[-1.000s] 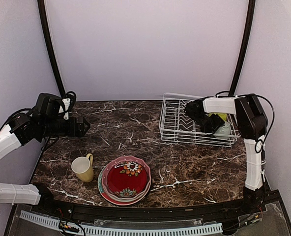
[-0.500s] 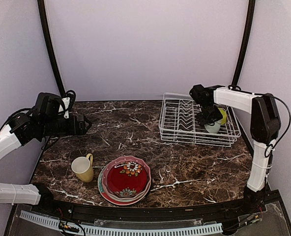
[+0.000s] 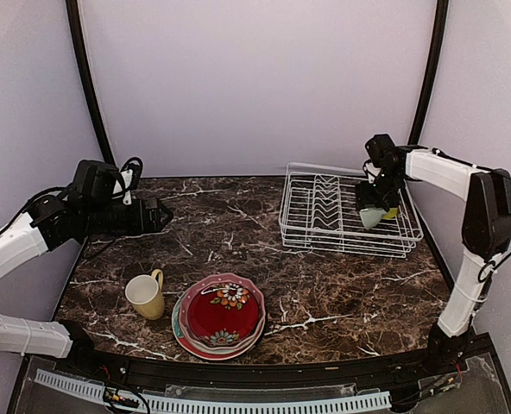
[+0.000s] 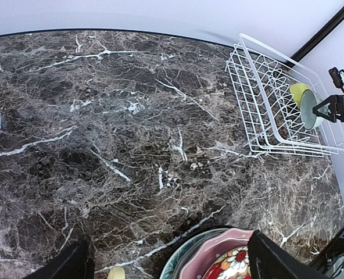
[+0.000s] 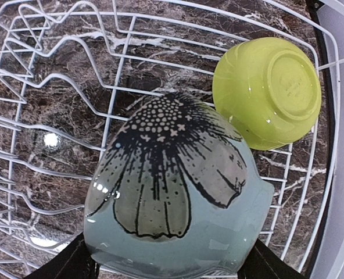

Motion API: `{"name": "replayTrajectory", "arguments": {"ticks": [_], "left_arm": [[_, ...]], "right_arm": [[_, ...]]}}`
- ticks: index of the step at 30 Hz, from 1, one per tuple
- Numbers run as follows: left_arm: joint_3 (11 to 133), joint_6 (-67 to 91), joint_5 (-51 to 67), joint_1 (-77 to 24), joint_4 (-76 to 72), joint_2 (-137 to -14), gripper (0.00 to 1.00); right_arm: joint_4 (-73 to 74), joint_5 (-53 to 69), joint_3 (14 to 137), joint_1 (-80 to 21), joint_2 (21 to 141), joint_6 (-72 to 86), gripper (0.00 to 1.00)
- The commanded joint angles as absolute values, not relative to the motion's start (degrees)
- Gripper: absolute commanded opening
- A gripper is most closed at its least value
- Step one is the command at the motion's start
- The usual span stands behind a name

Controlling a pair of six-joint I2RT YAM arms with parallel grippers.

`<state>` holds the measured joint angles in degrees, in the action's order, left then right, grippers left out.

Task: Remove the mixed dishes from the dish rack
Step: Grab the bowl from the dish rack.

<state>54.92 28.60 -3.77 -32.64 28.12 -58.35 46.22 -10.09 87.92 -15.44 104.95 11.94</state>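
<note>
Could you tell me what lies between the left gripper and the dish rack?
Nothing: the stretch from the left gripper to the dish rack is bare marble table, as the top view shows.

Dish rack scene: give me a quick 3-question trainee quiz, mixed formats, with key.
1. True or false: the lime-green bowl is inside the dish rack.
2. Which gripper holds the pale blue cup? A) left B) right C) neither
3. Fill in: on the table, the pale yellow mug stands beside a stack of ___.
Key: 1 true; 2 B, the right gripper is closed on it; 3 plates.
</note>
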Motion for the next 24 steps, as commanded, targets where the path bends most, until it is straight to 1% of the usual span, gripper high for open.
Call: {"name": "replayTrajectory", "arguments": {"ticks": [1, 9, 15, 19, 24], "left_arm": [[55.52, 30.36, -0.40, -32.52, 25.28, -58.84, 0.90], [55.94, 31.13, 2.79, -32.52, 23.61, -60.38, 0.90], [57.08, 32.16, 6.06, -32.52, 21.19, -62.85, 0.91], [58.10, 33.57, 9.70, -32.37, 17.57, -65.22, 0.90], [59.45, 37.39, 17.94, -32.08, 11.44, -70.64, 0.90]], "right_arm": [[38.28, -1.37, 84.86, -12.72, 99.68, 14.57, 0.20], [30.57, 8.37, 78.38, -7.21, 93.30, 18.69, 0.18], [19.46, 23.83, 70.20, -0.74, 88.61, 24.47, 0.17], [13.21, 31.67, 66.30, 2.23, 86.44, 27.59, 0.17], [3.92, 38.36, 62.01, 3.16, 82.61, 30.93, 0.16]]}}
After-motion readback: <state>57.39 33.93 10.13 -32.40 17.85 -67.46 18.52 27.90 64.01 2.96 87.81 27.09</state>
